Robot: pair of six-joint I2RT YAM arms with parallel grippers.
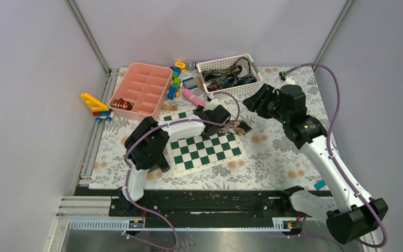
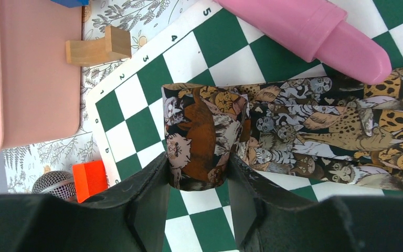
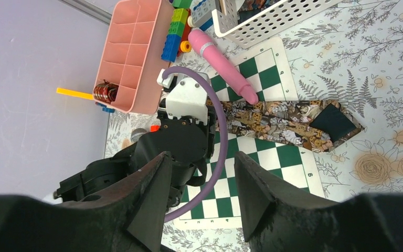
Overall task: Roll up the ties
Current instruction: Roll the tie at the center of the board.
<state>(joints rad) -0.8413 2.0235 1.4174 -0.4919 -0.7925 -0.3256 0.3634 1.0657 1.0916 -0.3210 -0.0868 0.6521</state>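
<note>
Table under a floral cloth (image 1: 273, 163), plain grey walls (image 1: 31, 79) on three sides, metal frame posts in the back corners. A green-and-white chessboard (image 1: 204, 149) lies on the cloth in front of the left arm.

Cat-print tie (image 2: 315, 131) lies across the chessboard, long axis running left to right across the table. Its left part is wound into a coil (image 2: 202, 139) standing on its edge on the board. The flat part runs toward the right arm, and its wide tip, dark lining showing, rests on the cloth past the board edge.

Left gripper (image 2: 198, 168) is clamped on the coil, one finger on each side. Right gripper (image 3: 201, 163) hangs above the scene, jaws apart, nothing between them.

Pink cylinder (image 2: 315, 26) lies on the board just beyond the tie, its tip near the flat part. Wood block (image 2: 97, 48) and pink tray (image 1: 141, 89) sit off the board's far left corner; a small roll (image 1: 120, 105) lies in one near compartment. Orange block (image 2: 89, 178) sits beside the board. White basket (image 1: 230, 61) at the back holds more ties (image 1: 225, 79). Toy bricks (image 1: 174, 84) lie between tray and basket, and a yellow toy (image 1: 94, 102) lies left of the tray. A purple cable (image 3: 220, 131) loops over the left wrist.
</note>
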